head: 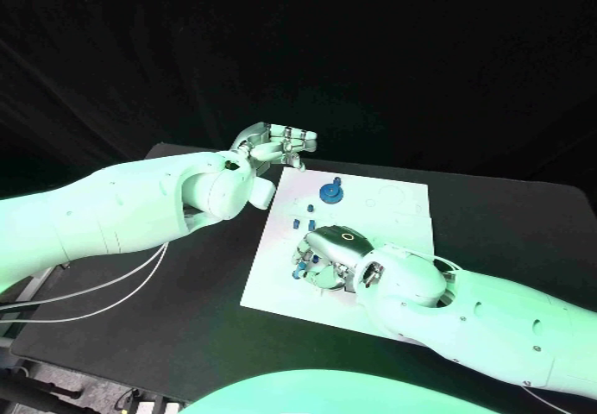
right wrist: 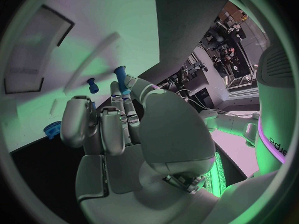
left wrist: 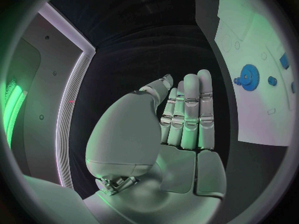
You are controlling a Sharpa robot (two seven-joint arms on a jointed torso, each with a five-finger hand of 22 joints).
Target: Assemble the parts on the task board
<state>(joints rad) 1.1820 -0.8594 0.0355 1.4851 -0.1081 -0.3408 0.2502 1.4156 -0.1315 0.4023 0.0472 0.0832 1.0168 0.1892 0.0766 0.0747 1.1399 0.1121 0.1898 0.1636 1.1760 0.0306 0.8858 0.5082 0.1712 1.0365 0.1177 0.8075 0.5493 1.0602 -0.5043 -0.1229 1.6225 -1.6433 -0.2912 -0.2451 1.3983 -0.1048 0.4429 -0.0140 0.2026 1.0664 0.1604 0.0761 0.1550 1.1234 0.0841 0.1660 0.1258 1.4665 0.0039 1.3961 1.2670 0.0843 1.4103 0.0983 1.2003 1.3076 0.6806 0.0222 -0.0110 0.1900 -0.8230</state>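
Observation:
The white task board (head: 386,216) lies in the middle of the black table. A blue gear (head: 332,191) stands on its far left part and shows as a blue gear (left wrist: 249,76) in the left wrist view. My right hand (head: 326,254) is low over the board's near left area, fingers curled down. Its thumb and a finger are above a small blue peg (right wrist: 121,78) that stands upright on the board (right wrist: 56,50). Another blue peg (right wrist: 92,85) stands just beyond it. My left hand (head: 273,147) hovers off the board's far left corner, fingers straight and side by side (left wrist: 187,109), holding nothing.
Small blue parts (head: 298,222) lie on the board between the gear and my right hand, and another blue piece (head: 298,274) lies by its fingertips. A toothed blue part (right wrist: 53,129) sits at the board's edge. Outlined recesses (head: 392,197) mark the board's far right.

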